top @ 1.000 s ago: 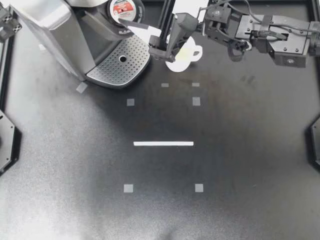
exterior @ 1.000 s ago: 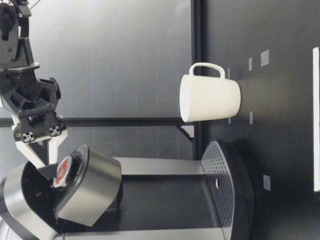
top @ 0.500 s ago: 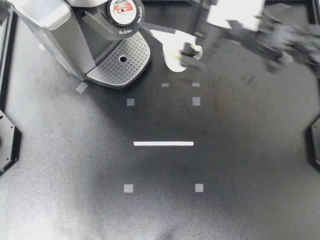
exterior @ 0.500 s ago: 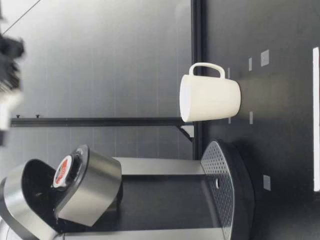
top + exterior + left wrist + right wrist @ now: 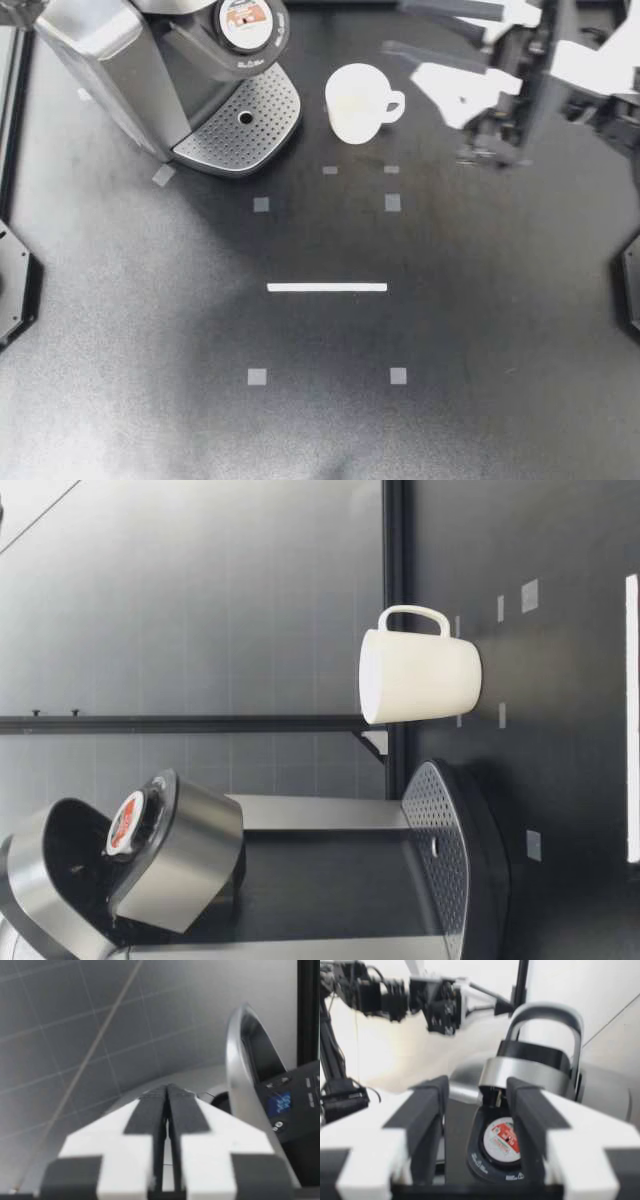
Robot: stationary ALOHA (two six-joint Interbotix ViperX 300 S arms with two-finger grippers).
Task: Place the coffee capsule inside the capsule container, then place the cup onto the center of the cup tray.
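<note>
**A:** Where is the coffee capsule (image 5: 250, 20)?

**B:** It sits in the capsule container (image 5: 268, 50) of the coffee machine (image 5: 110, 60). It is round, and its red-and-white top faces up. The machine's lid (image 5: 545, 1015) is raised behind it.

**A:** And the cup (image 5: 358, 102)?

**B:** It is white and stands upright on the table (image 5: 320, 420), just beside the perforated cup tray (image 5: 240, 125) but not on it. Its handle points toward my right side.

**A:** How is your right arm placed?

**B:** It reaches in from the right along the far edge. My right gripper (image 5: 430, 50) is blurred in the top view. It points toward the machine and is clear of the cup. Its 2 fingers (image 5: 425, 1110) are spread with nothing between them, and the capsule lies ahead of them.

**A:** And your left?

**B:** My left gripper (image 5: 167, 1095) has its 2 fingers pressed together on nothing. The machine's raised lid is just ahead.
</note>
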